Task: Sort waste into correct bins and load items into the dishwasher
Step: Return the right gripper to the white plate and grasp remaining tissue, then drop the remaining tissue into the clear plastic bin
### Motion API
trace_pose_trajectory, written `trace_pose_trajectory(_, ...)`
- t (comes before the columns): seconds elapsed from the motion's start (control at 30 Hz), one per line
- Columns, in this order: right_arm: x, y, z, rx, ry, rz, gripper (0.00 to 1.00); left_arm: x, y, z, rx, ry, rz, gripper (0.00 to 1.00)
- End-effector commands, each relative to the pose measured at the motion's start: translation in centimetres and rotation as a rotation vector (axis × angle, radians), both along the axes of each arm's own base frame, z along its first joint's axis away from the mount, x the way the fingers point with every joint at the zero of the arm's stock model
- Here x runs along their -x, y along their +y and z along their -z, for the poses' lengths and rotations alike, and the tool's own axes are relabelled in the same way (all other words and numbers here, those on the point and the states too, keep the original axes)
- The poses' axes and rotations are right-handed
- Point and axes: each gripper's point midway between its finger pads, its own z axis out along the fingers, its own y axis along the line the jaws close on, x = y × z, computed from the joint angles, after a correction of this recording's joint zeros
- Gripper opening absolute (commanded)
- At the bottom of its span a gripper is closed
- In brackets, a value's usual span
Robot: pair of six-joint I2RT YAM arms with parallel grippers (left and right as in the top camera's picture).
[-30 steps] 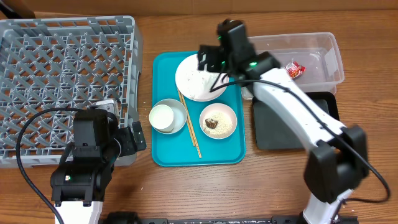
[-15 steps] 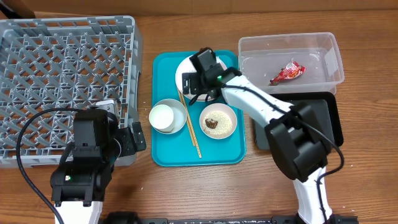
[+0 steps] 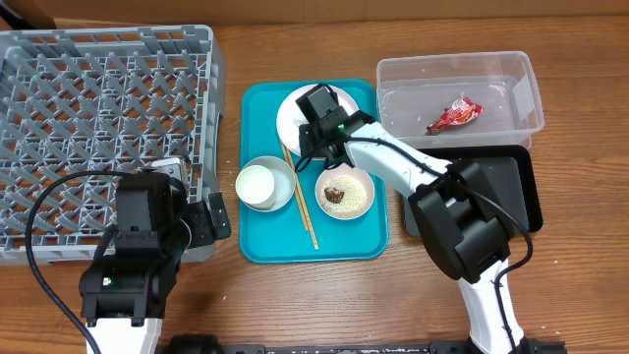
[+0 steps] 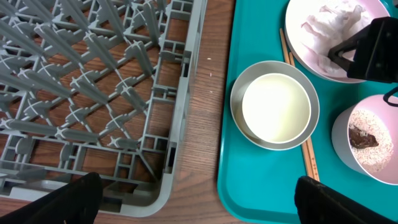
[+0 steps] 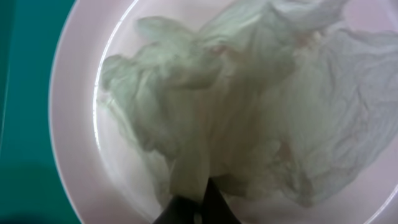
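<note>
crumpled white paper (image 5: 249,112) lying on large plate (image 5: 74,124) at back of teal tray (image 3: 265,236) | right gripper (image 5: 194,208) fingertips pinched together on a fold of the paper | left gripper (image 4: 199,199) spread wide, empty, by dish rack (image 3: 98,98) corner | red-and-white wrapper (image 3: 454,114) in clear tub (image 3: 393,74)

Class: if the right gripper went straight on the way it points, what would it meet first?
Probably the crumpled white paper on the large white plate, right under the right gripper; contact is unclear.
</note>
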Motion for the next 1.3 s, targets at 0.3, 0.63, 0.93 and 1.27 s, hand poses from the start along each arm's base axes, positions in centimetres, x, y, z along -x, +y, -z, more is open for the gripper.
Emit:
trace_pose_trajectory(0.3, -5.6, -12.8, -21.4, -0.074, -0.373, 0.303, 0.04, -0.3, 0.0, -1.0, 0.0, -0.026, 0.001, 1.0)
trace_pose_trajectory(0.63, -5.4, -25.0, -17.8, 0.011, -0.203, 0.566, 0.04, -0.3, 0.0, -1.0, 0.001, -0.027, 0.001, 1.0)
trace_pose_trajectory(0.93, -5.2, -25.9, -17.9, 0.029, -0.193, 0.525, 0.83, -0.2, 0.0, -0.9, 0.001, -0.023, 0.001, 1.0)
trace_pose_trajectory(1.27, -1.7, -26.1, -22.9, -0.077, -0.2, 0.478, 1.0, -0.2, 0.0, -0.9, 0.0, -0.022, 0.001, 1.0)
